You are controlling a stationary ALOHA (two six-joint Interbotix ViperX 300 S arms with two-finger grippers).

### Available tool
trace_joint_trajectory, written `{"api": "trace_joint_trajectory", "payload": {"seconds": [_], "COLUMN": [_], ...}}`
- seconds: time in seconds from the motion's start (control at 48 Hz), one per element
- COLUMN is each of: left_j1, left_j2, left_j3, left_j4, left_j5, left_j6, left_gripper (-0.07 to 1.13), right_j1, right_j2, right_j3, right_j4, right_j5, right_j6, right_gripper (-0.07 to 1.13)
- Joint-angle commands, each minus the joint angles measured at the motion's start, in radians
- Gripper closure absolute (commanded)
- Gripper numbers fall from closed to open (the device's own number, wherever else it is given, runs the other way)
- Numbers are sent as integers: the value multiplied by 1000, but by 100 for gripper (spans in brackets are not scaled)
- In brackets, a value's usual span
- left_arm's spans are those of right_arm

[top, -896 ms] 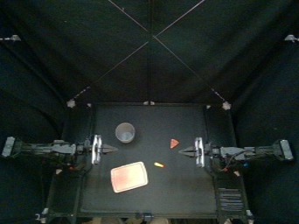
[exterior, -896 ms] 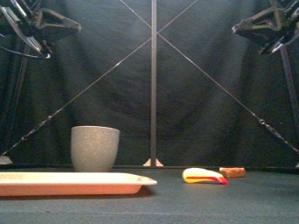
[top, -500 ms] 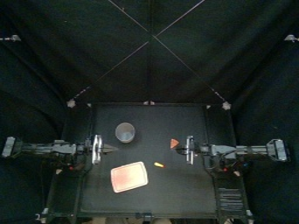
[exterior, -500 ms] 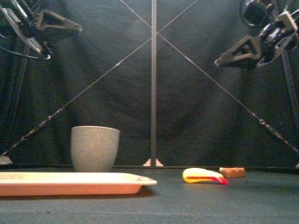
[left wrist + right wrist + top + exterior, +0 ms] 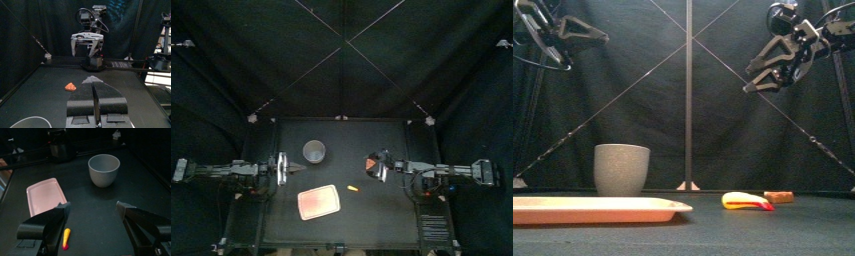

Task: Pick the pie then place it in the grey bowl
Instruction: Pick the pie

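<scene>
reaching for pie (image 5: 780, 197) from above; right gripper (image 5: 374, 161)

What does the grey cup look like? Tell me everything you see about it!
The grey cup is tall and round, a bit wider at its open top than at its base. It has a speckled, stone-like surface and no handle. It stands upright on the black table, left of the middle and toward the back. It looks empty inside. Nothing touches it; the pink tray lies apart from it, nearer the front.
</scene>
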Motion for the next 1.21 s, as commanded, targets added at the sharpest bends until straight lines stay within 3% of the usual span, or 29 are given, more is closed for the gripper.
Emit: {"api": "trace_joint_trajectory", "payload": {"seconds": [0.021, 0.375, 0.604, 0.917, 1.062, 1.208], "left_j1": [11, 32, 48, 54, 54, 54], "left_j2": [6, 6, 6, 6, 6, 6], "left_j3": [-14, -14, -14, -12, -5, 6], "left_j4": [0, 0, 0, 0, 0, -9], "left_j5": [-6, -14, -44, -63, -63, -63], "left_j6": [2, 2, 3, 0, -3, -5], "left_gripper": [107, 106, 107, 107, 107, 106], "right_j1": [-25, -38, -11, 18, -23, -80], "right_j2": [2, 49, 167, 407, 489, 558], "right_j3": [-31, -175, -206, -241, -270, -330], "right_j4": [5, -55, -61, -150, -258, -305], "right_j5": [31, 623, 864, 914, 882, 857], "right_j6": [-5, -44, -198, -557, -624, -663], "right_gripper": [-1, -1, -1, -1, -1, -1]}}
